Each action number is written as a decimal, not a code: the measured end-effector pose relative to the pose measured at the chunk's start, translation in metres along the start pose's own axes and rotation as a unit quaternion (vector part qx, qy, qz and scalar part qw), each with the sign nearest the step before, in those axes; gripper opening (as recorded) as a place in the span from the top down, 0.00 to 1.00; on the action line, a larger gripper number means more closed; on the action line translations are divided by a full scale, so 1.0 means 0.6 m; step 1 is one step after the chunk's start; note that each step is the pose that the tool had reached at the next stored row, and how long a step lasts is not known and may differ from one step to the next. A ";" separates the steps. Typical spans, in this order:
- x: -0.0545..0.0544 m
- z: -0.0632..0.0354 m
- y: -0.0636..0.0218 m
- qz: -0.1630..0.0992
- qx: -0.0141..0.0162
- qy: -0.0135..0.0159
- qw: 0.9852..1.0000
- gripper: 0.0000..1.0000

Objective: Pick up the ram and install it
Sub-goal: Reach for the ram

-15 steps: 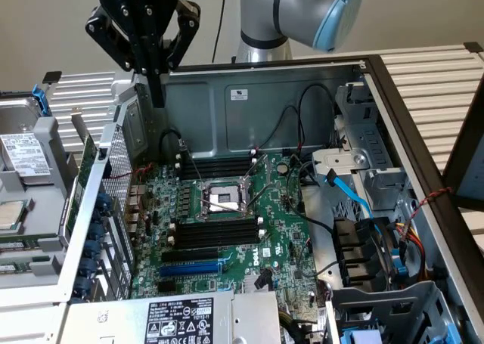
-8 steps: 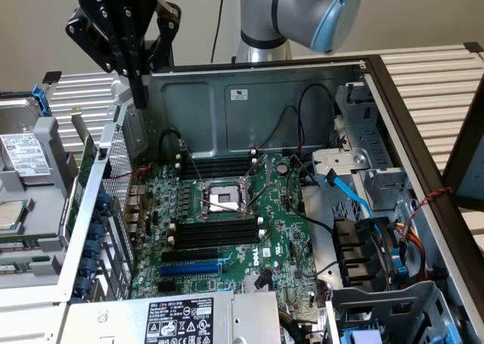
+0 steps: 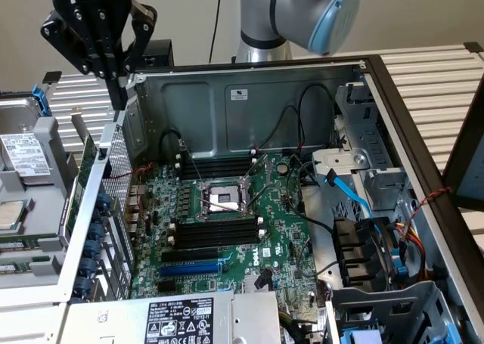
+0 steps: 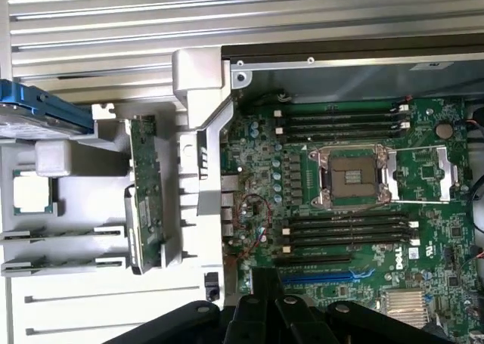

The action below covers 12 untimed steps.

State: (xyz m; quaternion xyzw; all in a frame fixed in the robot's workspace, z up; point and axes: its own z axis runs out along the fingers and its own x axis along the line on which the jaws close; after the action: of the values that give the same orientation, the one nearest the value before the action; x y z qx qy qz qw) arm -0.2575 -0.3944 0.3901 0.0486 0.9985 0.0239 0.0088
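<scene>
The ram [image 4: 144, 196] is a long green stick standing on edge in a holder on the white tray beside the open computer case. In the exterior view the ram [image 3: 83, 179] shows just outside the case's wall on that view's left. My black gripper [image 3: 118, 94] hangs above that wall, off to the side of the ram, shut with nothing between its fingers. The gripper [image 4: 265, 299] also shows dark in the wrist view. Black memory slots [image 3: 212, 234] lie on either side of the CPU socket [image 3: 219, 199] on the green motherboard [image 4: 423, 238].
A blue expansion slot [image 3: 193, 268] runs below the memory slots. On the tray lie a hard drive in a blue caddy [image 4: 30, 113] and a CPU chip [image 4: 34, 193]. Blue and black cables [image 3: 352, 196] crowd the case toward the exterior view's right. A power supply [image 3: 181, 317] sits at the front.
</scene>
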 end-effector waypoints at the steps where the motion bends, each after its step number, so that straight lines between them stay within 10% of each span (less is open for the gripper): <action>1: 0.007 0.000 -0.001 0.000 0.000 0.000 1.000 0.89; 12: 0.087 0.001 -0.007 0.000 0.000 0.001 1.000 0.89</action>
State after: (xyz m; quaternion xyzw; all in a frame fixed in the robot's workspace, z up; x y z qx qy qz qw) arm -0.3101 -0.3933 0.3883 0.0487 0.9985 0.0238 0.0074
